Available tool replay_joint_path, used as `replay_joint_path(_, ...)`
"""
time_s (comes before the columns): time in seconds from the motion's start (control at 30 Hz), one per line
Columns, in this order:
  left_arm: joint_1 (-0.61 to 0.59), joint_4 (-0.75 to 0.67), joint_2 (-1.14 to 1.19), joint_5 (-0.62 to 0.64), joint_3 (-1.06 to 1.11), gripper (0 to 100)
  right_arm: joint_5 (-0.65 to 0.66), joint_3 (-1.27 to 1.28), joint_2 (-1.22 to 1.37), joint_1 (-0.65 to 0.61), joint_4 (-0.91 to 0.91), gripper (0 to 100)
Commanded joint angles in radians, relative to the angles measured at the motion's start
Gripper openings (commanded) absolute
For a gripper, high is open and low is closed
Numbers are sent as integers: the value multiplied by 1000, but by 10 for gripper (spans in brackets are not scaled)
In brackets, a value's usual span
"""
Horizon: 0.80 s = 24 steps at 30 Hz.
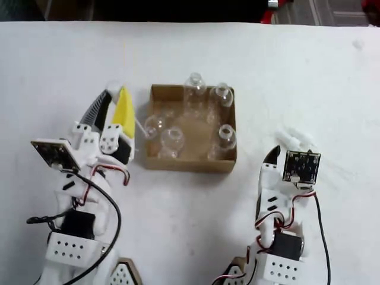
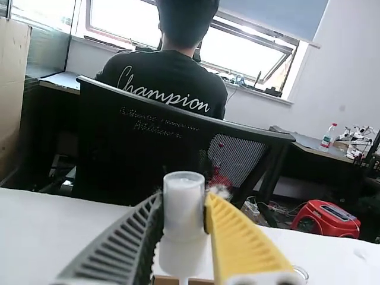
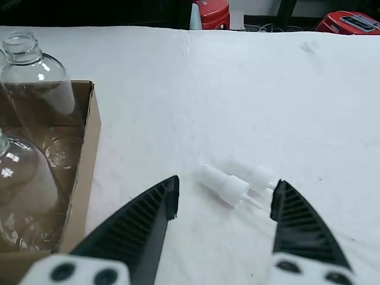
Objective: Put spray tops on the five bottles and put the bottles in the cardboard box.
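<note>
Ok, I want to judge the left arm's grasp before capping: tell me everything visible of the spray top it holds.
The spray top is white, plastic by its look: a smooth cylinder with a rimmed end uppermost and a thin stem below. It stands upright, clamped on two sides between the left gripper's grey ribbed finger and yellow finger. In the high view that gripper sits beside the cardboard box. Only the fingers visibly touch the top.

— What crowds the cardboard box point(image 1: 191, 165)?
— Five close-set bottles point(image 1: 194, 89); the left gripper point(image 1: 117, 91), clamping a spray top point(image 2: 183, 219), flanks one wall.
— Elsewhere?
— Two spray tops point(image 3: 236, 184) lie ahead of the right gripper point(image 3: 225, 189); bare tabletop point(image 1: 252, 113) reaches the box.
</note>
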Motion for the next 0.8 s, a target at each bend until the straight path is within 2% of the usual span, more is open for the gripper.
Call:
replay_joint_path(0.0, -4, -77, -16, 6, 34, 51, 11, 9, -2, -4, -24, 230)
replay_joint_path(0.2, 2, -249, -16, 6, 121, 50, 11, 9, -2, -4, -24, 230)
replay_joint_path(0.37, -1, -262, -16, 5, 127, 50, 11, 9, -2, -4, -22, 230)
replay_joint_path(0.53, -1, -351, -13, -44, 133, 40, 11, 9, -2, -4, -22, 230)
replay_joint_path(0.77, 2, -359, 31, -35, 141, 20, 11, 9, -1, -4, -22, 230)
